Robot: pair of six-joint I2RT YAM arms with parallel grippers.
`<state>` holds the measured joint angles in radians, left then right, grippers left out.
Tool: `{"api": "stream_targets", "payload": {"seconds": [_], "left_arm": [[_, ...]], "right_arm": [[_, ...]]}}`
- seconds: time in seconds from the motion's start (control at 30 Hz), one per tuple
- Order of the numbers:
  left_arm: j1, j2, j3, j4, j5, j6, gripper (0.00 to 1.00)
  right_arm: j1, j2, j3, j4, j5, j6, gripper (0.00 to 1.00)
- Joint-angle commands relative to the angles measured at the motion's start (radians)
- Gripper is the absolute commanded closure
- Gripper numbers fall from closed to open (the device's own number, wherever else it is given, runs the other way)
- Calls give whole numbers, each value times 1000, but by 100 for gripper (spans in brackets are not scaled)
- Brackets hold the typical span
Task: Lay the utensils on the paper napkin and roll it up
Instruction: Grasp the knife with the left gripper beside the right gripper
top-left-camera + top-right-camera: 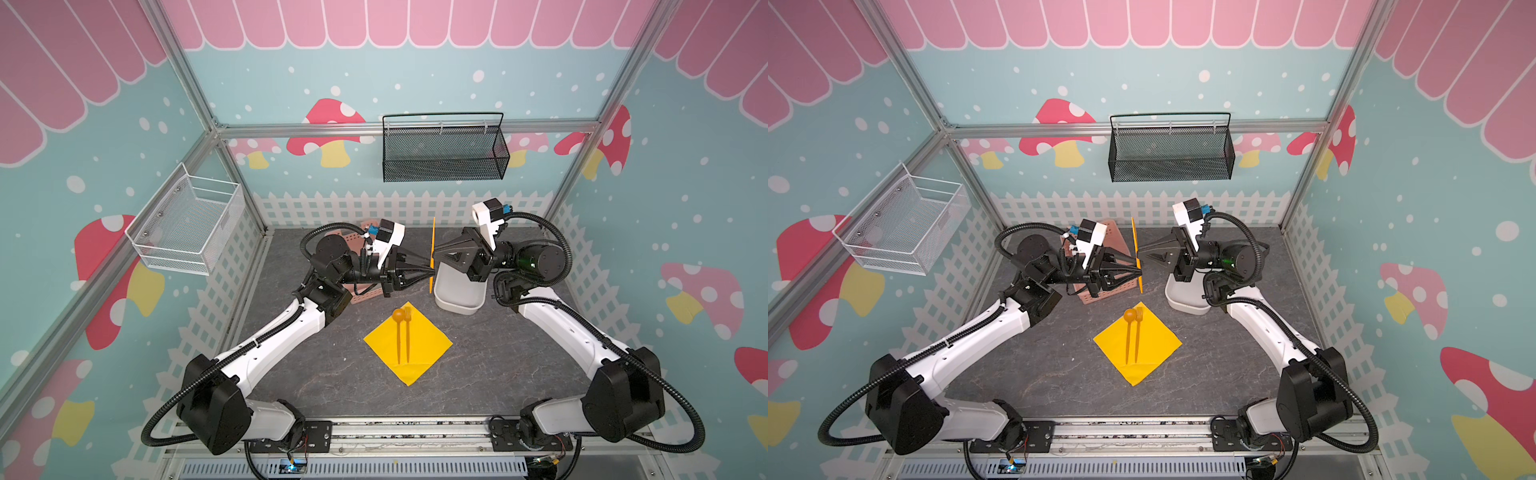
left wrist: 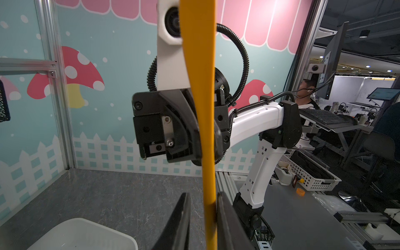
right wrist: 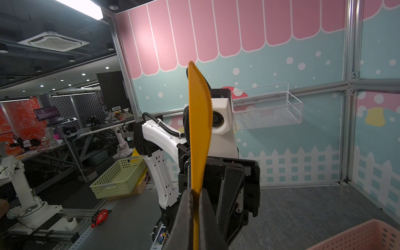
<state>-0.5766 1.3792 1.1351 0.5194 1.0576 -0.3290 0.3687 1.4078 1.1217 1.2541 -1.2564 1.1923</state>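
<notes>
Orange knife point(image 3: 199, 121) standing upright in mid-air, right fingers point(image 3: 187, 216) clenching it mid-length, left fingers point(image 2: 180, 223) slightly parted around its handle just below, one touching, yellow napkin point(image 1: 430, 345) lying flat on desk point(image 1: 498, 353) beneath the fingers, carrying spoon point(image 1: 398, 328) and fork point(image 1: 408, 332) side by side.

No text, label, brand, number or sign could be read in any view. In the right wrist view, a small dark computer screen point(image 3: 46, 113) in the room behind the cell carried lines of writing too small to make out. A white sticker point(image 3: 116, 107) on the back of a black monitor there was blurred. In the left wrist view, a tilted pale screen point(image 2: 383, 94) showed only a bright smear.
</notes>
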Motion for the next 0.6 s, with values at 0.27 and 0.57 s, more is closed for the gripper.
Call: {"api": "stream_targets", "payload": {"seconds": [0.27, 0.57], "left_arm": [[-4, -6, -12, 8, 26, 13, 86], [-2, -14, -17, -19, 11, 37, 93]], "right_arm": [[8, 11, 38, 50, -17, 31, 100], [3, -7, 35, -97, -27, -81, 89]]}}
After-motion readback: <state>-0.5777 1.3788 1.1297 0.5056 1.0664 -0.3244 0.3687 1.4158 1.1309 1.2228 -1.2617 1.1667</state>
